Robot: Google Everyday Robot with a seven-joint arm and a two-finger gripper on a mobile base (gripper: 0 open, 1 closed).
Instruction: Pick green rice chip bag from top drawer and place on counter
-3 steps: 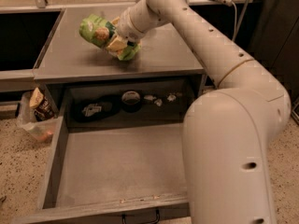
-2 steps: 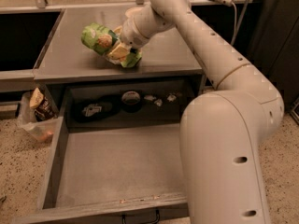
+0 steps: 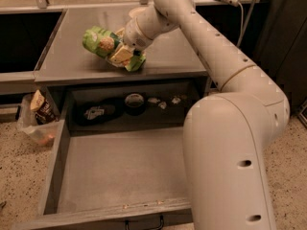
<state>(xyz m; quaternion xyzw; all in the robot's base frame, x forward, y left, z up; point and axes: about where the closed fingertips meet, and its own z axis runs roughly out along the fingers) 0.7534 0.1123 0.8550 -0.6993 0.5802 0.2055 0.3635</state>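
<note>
The green rice chip bag is crinkled and tilted over the front part of the grey counter. Its lower end is at or just above the counter surface. My gripper comes in from the right at the end of the white arm and is opening at the bag's right end. The top drawer is pulled wide open below the counter. Its front part is bare, and its dark handle shows at the bottom edge.
A dark round object, a dark packet and small pale bits lie at the drawer's back. A brown-and-white snack bag in clear plastic sits on the speckled floor at left. My arm's bulky body fills the right side.
The gripper and the green bag have come down a little toward the counter's front edge, and the gripper is now opening.
</note>
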